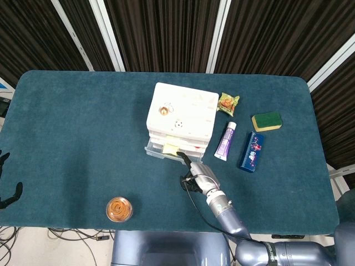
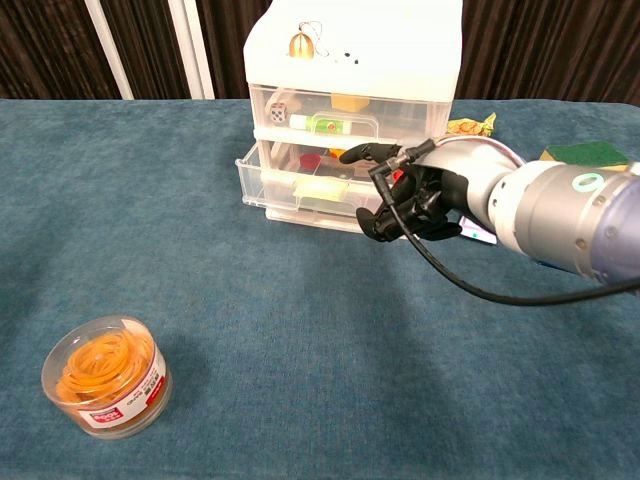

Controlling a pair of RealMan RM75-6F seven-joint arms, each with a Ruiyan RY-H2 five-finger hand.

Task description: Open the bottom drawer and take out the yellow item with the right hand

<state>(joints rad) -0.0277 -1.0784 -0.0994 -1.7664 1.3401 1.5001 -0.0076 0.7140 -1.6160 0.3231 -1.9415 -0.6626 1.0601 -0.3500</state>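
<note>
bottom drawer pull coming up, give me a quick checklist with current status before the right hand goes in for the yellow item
1. Bottom drawer pulled out of the drawer unit: ok, it sits forward of the drawer above.
2. Yellow item visible in it: ok, near the front wall.
3. Right hand at the drawer: ok, one finger reaches over its right part.
4. Right hand free to pick: ok, other fingers are curled under but empty.
5. Toothpaste tube beside the unit, clear of the hand: cannot tell.
6. Left hand out of the way: ok, at the table's left edge.
</note>
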